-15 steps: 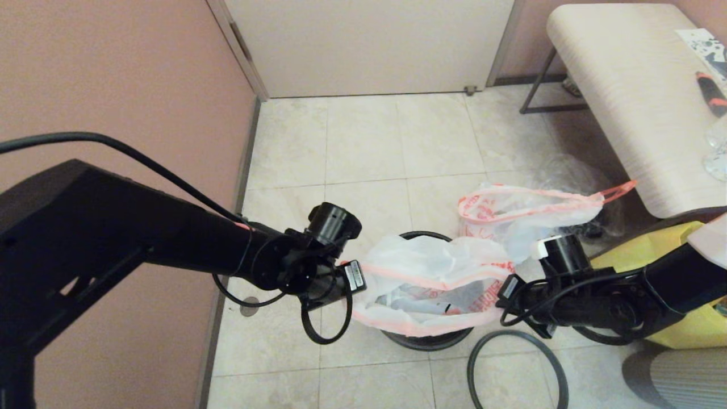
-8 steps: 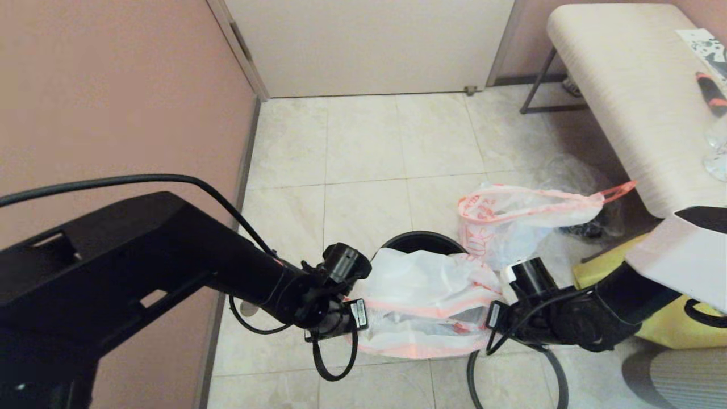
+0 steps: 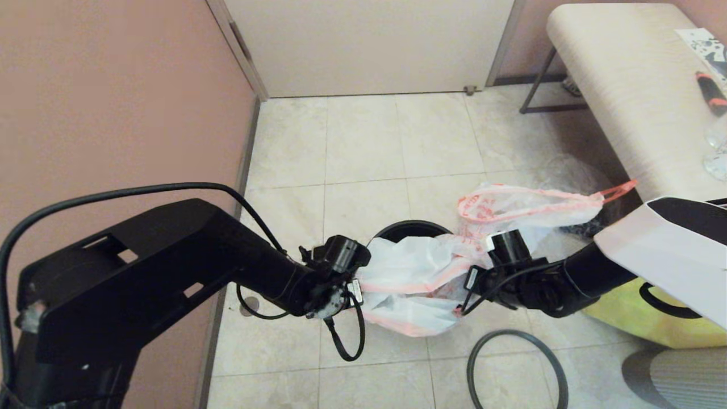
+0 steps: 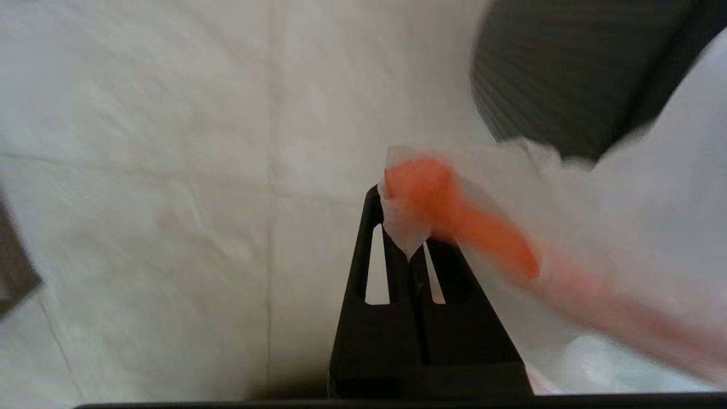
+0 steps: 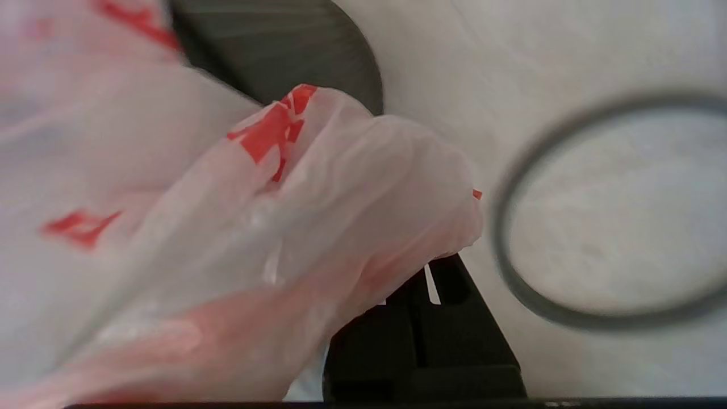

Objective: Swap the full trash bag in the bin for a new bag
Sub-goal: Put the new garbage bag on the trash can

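both grippers, left [image 4: 406, 238] and right [image 3: 461, 295], clenched on the new bag [image 3: 414, 278] above the bin [image 3: 406, 230]; thin hem could tear or slip.

Orange-red characters are printed on the new bag [image 5: 272, 130], but they cannot be read. No other text is legible.

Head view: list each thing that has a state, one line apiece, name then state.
new bag: held stretched between both grippers over the bin, not yet tucked in.
bin: upright, mostly covered by the bag, rim ring off.
rim ring: lying flat on the floor.
full bag: out of the bin, on the floor.
left gripper: shut on the hem.
right gripper: shut on the hem.
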Available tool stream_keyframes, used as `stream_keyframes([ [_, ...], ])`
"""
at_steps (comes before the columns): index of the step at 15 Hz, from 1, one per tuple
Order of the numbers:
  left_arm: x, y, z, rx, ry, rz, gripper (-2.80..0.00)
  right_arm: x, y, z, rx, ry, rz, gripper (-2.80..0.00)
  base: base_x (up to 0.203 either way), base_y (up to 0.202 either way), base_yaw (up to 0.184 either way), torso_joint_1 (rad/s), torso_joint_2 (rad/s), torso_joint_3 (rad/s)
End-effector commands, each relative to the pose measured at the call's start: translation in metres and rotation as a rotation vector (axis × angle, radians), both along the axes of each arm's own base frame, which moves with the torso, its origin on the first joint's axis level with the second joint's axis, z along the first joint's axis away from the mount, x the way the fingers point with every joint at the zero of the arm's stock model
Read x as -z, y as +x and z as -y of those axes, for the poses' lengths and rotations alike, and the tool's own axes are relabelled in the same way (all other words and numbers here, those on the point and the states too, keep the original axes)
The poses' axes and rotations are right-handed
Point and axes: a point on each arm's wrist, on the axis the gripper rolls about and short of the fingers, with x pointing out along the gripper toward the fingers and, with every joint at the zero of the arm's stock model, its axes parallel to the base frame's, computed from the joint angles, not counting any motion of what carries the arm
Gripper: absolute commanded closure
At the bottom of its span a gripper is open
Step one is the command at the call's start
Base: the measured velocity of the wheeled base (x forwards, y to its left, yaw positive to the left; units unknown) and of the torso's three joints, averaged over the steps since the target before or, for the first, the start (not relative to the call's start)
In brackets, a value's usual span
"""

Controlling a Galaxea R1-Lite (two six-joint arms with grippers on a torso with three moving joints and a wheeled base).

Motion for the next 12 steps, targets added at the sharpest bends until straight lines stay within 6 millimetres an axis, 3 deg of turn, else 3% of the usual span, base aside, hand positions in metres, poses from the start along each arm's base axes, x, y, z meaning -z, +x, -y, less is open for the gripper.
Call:
stream_keyframes([
  [1, 0.0, 0.003, -0.006, -0.031, 0.009, 0.015, 0.0, -0.01, 0.007, -0.007, -0.02, 0.008, 0.045, 0.0, 0.0, 0.0, 0.0, 0.0, 0.0, 0.0],
  [5, -0.003, 0.006, -0.024, -0.059, 0.022, 0.066, 0.0, -0.014, 0.019, -0.022, -0.088, -0.016, 0.092, 0.0, 0.0, 0.0, 0.0, 0.0, 0.0, 0.0],
  [8, -0.004, 0.001, -0.039, -0.042, 0.042, 0.094, 0.0, -0.019, 0.018, -0.042, -0.158, -0.046, 0.106, 0.0, 0.0, 0.0, 0.0, 0.0, 0.0, 0.0],
  [12, 0.006, -0.016, -0.033, 0.071, 0.087, 0.113, 0.0, -0.013, 0.025, -0.053, -0.19, -0.071, 0.103, 0.0, 0.0, 0.0, 0.0, 0.0, 0.0, 0.0],
])
